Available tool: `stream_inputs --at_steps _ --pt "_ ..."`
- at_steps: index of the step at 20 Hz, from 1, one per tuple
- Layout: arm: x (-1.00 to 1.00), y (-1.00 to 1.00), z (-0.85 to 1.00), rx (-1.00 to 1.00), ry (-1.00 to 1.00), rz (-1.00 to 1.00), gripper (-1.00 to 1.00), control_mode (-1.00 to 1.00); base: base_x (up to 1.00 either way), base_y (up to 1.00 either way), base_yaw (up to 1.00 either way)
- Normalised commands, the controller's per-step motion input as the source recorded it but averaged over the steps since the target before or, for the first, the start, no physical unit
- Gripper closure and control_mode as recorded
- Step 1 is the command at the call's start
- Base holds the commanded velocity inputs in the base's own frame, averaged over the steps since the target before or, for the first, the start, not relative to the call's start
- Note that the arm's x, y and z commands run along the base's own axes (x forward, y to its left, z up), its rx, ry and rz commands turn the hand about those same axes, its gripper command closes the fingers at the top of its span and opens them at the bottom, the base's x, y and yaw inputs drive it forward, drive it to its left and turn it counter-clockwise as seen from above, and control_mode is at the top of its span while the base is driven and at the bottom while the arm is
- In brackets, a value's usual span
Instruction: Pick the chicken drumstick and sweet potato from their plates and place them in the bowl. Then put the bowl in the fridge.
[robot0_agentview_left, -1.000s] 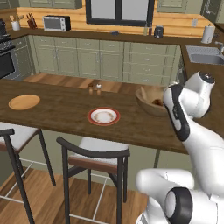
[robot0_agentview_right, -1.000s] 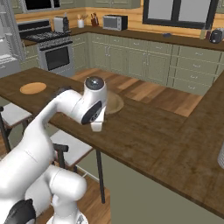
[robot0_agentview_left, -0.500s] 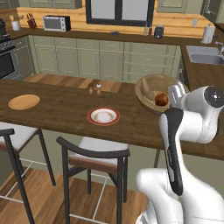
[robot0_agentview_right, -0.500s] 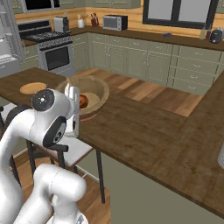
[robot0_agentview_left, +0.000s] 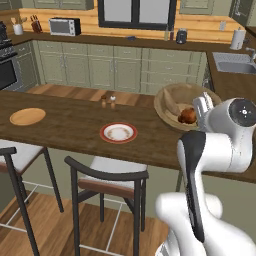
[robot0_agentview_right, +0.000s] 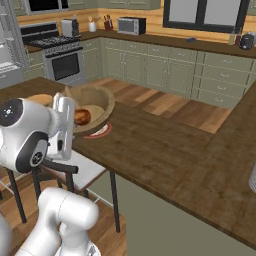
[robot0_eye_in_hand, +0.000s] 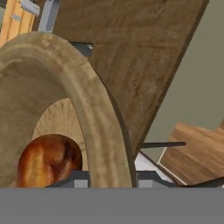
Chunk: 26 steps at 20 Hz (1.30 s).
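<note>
The wooden bowl (robot0_agentview_left: 182, 100) hangs tilted above the right end of the brown counter (robot0_agentview_left: 65, 125). My gripper (robot0_eye_in_hand: 113, 178) is shut on its thick rim (robot0_eye_in_hand: 100, 113), one finger inside and one outside. The chicken drumstick (robot0_agentview_left: 188, 116) lies in the bowl (robot0_agentview_right: 92, 97), close to the fingers, and shows glossy brown in the hand view (robot0_eye_in_hand: 48, 159). A paler tan shape (robot0_agentview_left: 170, 102) lies beside it; I cannot tell whether it is the sweet potato. The red-rimmed white plate (robot0_agentview_left: 118, 133) and the flat wooden plate (robot0_agentview_left: 27, 116) lie bare on the counter. The grey fridge (robot0_agentview_right: 7, 50) stands at the far left.
Two stools (robot0_agentview_left: 107, 175) stand in front of the counter, below the plates. Small shakers (robot0_agentview_left: 107, 100) sit at the counter's far edge. A sink (robot0_agentview_left: 235, 65) lies at the back right, a stove (robot0_agentview_right: 62, 62) beyond the counter.
The arm has swung around and lifted the bowl off the counter, up and toward the cameras. The drumstick stays inside it. The plates have not moved.
</note>
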Motion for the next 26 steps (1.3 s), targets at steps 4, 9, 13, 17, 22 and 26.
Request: stream_inputs --at_steps 4,9,13,17,22,26 --pt "-0.37 0.17 0.27 0.03 0.23 -0.01 1.0 -1.0 0.0 0.0 0.0" --pt "0.0 0.1 -0.23 0.05 0.12 0.0 1.0 -1.0 0.0 0.0 0.0" --pt "-0.13 0.0 -0.03 0.02 0.02 0.0 1.0 1.0 -0.69 0.05 -0.02" --pt "0.0 0.0 0.0 0.0 0.0 0.0 1.0 1.0 -1.0 0.28 -0.01" --pt "0.0 0.0 0.0 0.0 0.0 0.0 1.0 1.0 -0.91 0.91 0.15" --pt "0.0 0.0 0.0 0.0 0.0 0.0 1.0 1.0 0.02 1.0 0.33"
